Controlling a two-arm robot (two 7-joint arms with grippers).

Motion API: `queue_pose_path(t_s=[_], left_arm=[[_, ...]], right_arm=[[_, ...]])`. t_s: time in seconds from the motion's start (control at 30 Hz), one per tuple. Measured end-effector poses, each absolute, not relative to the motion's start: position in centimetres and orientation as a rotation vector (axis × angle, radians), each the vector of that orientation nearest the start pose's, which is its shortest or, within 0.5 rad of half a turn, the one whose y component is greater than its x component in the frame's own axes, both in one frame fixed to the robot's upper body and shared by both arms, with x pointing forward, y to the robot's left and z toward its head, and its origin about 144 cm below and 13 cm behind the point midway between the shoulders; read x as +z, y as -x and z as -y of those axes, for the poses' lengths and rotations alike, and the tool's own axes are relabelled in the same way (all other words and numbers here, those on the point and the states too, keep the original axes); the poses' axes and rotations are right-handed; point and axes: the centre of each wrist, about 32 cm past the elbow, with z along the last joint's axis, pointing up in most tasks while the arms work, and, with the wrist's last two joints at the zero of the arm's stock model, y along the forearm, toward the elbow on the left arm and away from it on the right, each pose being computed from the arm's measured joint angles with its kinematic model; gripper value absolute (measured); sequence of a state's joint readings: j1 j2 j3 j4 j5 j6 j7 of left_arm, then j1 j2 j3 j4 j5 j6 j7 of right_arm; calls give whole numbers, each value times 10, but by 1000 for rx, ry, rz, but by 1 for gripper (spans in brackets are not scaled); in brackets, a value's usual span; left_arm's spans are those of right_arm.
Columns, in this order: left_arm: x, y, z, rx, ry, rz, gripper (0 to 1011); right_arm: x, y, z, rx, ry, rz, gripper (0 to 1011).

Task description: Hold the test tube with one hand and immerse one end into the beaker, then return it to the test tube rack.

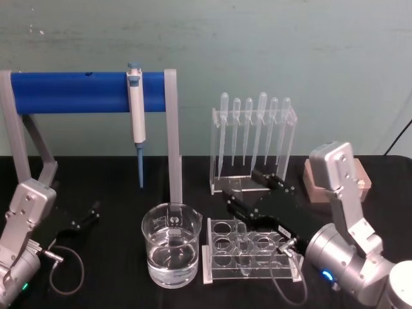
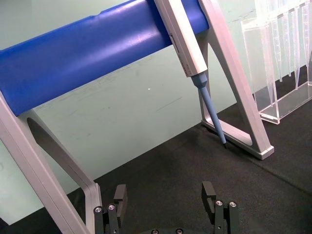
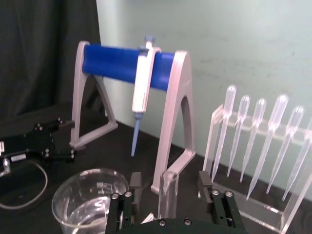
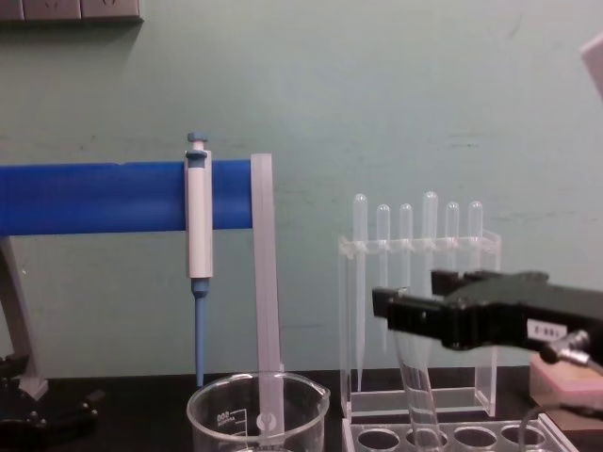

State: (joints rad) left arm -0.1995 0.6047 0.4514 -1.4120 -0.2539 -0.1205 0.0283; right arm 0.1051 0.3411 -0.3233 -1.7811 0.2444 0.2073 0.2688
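One test tube, one beaker

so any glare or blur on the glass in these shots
Head view: soft overall, the beaker carries pale highlights on its water. Right wrist view: the test tube between the right gripper's fingers is faint but readable. Chest view: the tube's outline nearly vanishes.

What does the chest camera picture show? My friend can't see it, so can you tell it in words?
The right gripper reaches in from the right, its black fingers around a clear test tube that leans above a clear rack. A glass beaker stands to the left of the rack. Behind hang a white-and-blue micropipette on a blue bar and a row of plastic pipettes.
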Motion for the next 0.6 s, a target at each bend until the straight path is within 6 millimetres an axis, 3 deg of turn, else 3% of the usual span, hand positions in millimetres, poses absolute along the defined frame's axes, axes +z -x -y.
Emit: queue_pose_path(t_s=[0.23,0.37,0.6], left_arm=[[1140,-489,-310,1248,-304,285,1000],[1140,-489,-310,1248,-304,285,1000],[1140,-489,-310,1248,-304,285,1000]], right_arm=[[1237,-453,216,-984,4,153,925],[1246,-447,228,-1085,-43,202,1004],[1244,-441,250,-1264,21,219,1004]])
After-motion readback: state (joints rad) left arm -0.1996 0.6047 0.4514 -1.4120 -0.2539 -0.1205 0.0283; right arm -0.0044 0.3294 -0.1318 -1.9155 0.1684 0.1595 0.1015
